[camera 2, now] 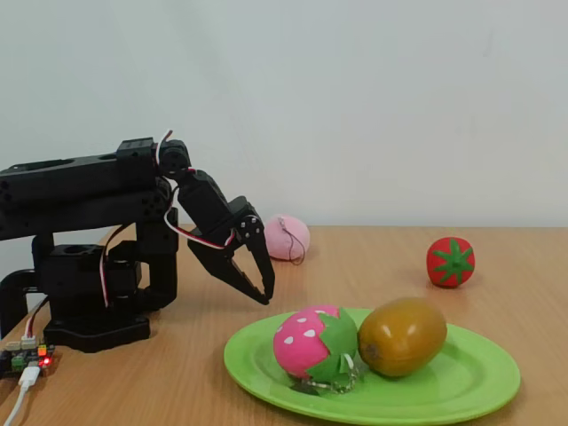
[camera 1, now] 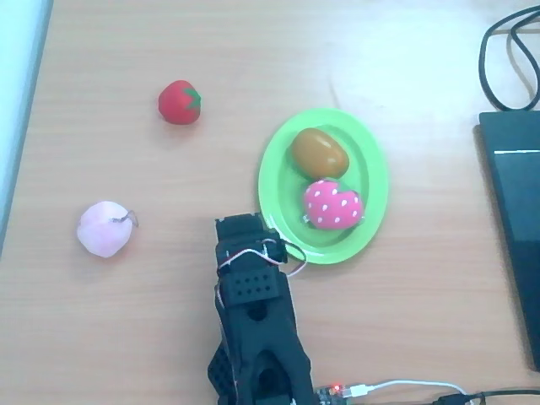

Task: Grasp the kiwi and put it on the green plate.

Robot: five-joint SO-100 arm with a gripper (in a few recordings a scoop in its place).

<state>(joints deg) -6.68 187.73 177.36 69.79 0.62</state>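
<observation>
- Pale wood desk under a plain white wall, and everything is laid out in clear sight.
- Over to the green plate, sitting right of the desk's middle in the overhead view, toward the front edge in the fixed view.
- And the kiwi is on the plate, glossy golden-brown, lying in its far half as seen from above.
- Right against it, a pink strawberry with white dots shares the plate, touching the kiwi.
- Look at the gripper: its fingers point down beside the plate's rim, fully closed, and they hold nothing.
- Out on the bare desk, a red strawberry sits well apart.
- Near the left edge in the overhead view rests a pale pink round fruit.
</observation>
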